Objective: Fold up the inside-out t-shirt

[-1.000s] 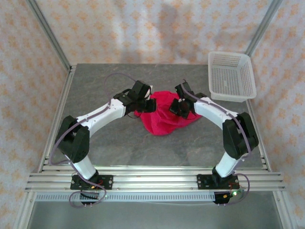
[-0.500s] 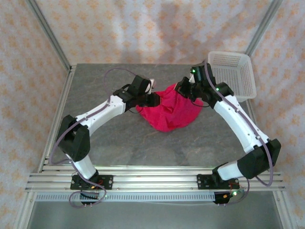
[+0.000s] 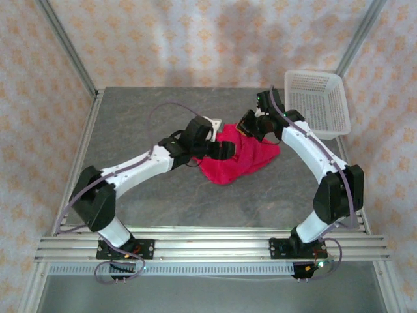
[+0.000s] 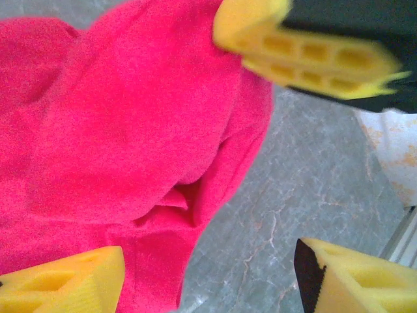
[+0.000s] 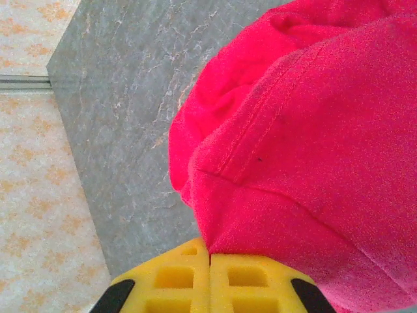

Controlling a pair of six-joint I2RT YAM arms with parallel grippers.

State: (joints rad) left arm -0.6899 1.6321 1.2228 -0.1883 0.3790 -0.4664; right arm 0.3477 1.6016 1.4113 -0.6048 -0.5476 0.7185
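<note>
Left table (image 3: 130,117) open (basket (image 3: 318,130) far right).

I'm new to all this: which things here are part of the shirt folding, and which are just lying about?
In the job: red t-shirt; right arm's jaws, shut on its edge; left arm's jaws, open over it.
Lying about: white basket, at the far right corner of the table.
</note>
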